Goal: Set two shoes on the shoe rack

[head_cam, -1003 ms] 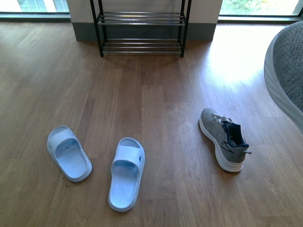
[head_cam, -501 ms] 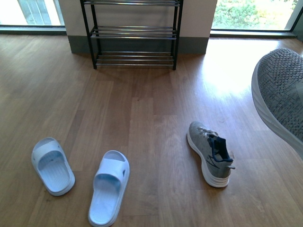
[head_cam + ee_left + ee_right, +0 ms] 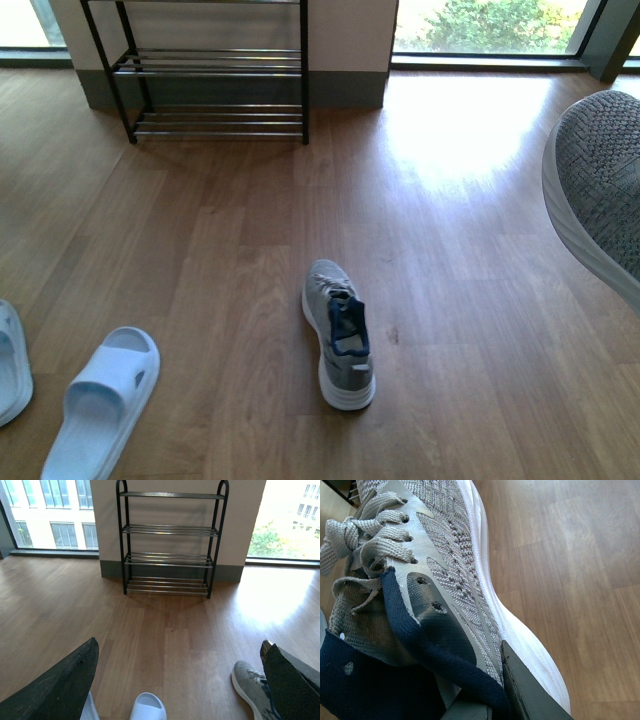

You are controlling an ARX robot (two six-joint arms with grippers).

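Note:
The shoe rack (image 3: pixel 215 90) stands against the far wall, its chrome-bar shelves bare; the left wrist view shows all its tiers (image 3: pixel 170 535). My right gripper (image 3: pixel 495 700) is shut on a grey sneaker (image 3: pixel 435 565) at its collar, one finger (image 3: pixel 530 695) outside the white sole. That sneaker hangs at the right edge of the front view (image 3: pixel 600 190). A second grey sneaker (image 3: pixel 338 335) lies on the floor, mid-room. Two pale slide sandals (image 3: pixel 100 405) (image 3: pixel 10 360) lie at the near left. My left gripper (image 3: pixel 177 685) is open above the floor, holding nothing.
Wood plank floor (image 3: pixel 450 250) runs from me to the rack. A pale wall with a grey baseboard (image 3: pixel 230 572) backs the rack, with floor-level windows (image 3: pixel 50 515) on either side. Bright sun glare lies on the floor right of the rack.
The front view has swung right and forward: rack, floor sneaker and sandals slid leftward in it, one sandal nearly off the edge. The held sneaker stays at the right edge.

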